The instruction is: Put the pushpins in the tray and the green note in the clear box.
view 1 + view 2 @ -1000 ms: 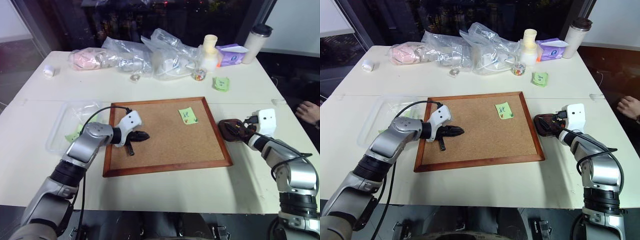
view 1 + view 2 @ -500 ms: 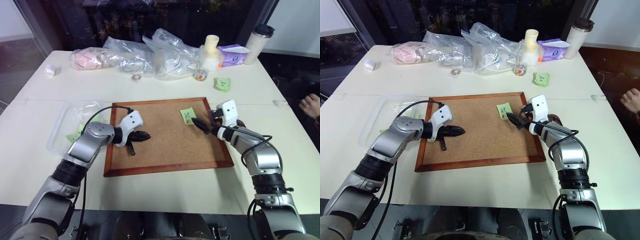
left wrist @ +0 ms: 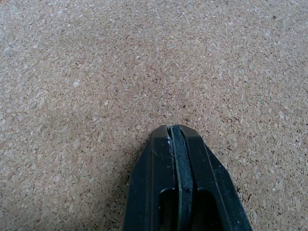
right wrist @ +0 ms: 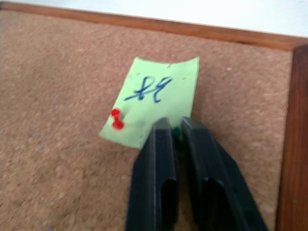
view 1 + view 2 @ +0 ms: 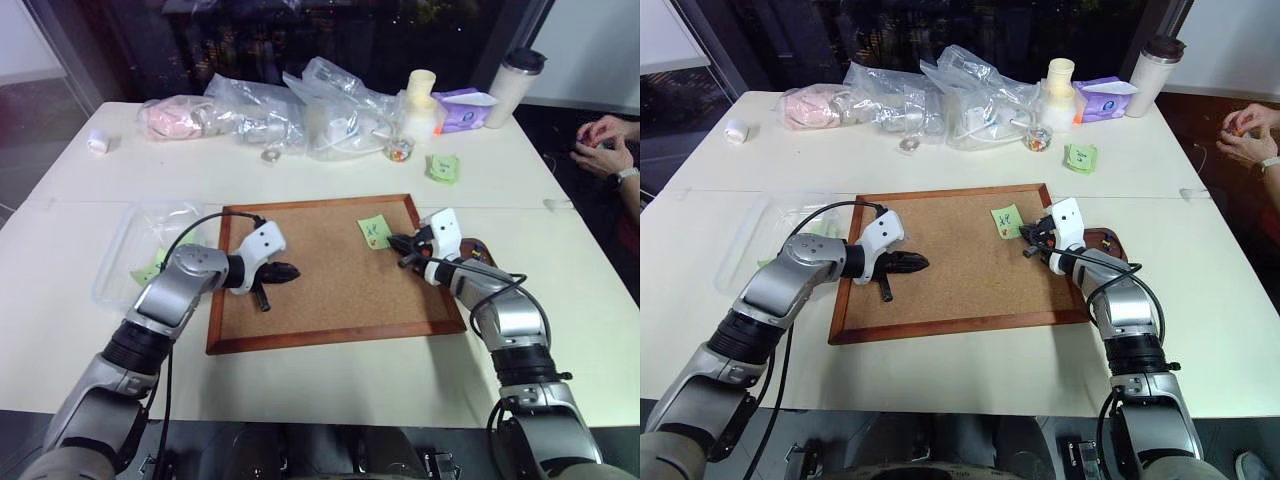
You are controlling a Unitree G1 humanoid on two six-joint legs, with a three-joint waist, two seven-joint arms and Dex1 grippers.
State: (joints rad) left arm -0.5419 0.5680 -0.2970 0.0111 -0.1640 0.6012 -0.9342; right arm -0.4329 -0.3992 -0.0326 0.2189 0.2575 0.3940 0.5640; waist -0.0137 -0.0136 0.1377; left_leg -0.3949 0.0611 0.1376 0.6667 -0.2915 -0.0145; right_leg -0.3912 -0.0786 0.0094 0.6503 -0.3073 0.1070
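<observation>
While blue scrawl on the green note (image 4: 156,98) stayed unreadable, right hand (image 4: 176,131) nearly shut on a green pushpin (image 4: 177,134) at the note's edge — red pushpin (image 4: 116,120) beside, left hand (image 3: 175,137) shut, empty, on the corkboard (image 5: 320,290).

We see a corkboard (image 5: 320,265) of rough, speckled, matt cork in a smooth wooden frame. The note (image 4: 156,98) is thin matt paper, its pin (image 4: 116,120) glossy red plastic. The box (image 5: 140,240) near the table's (image 5: 300,165) left edge is clear plastic. The table looks smooth, matt white. The fingers (image 3: 180,192) are matt black plastic.
</observation>
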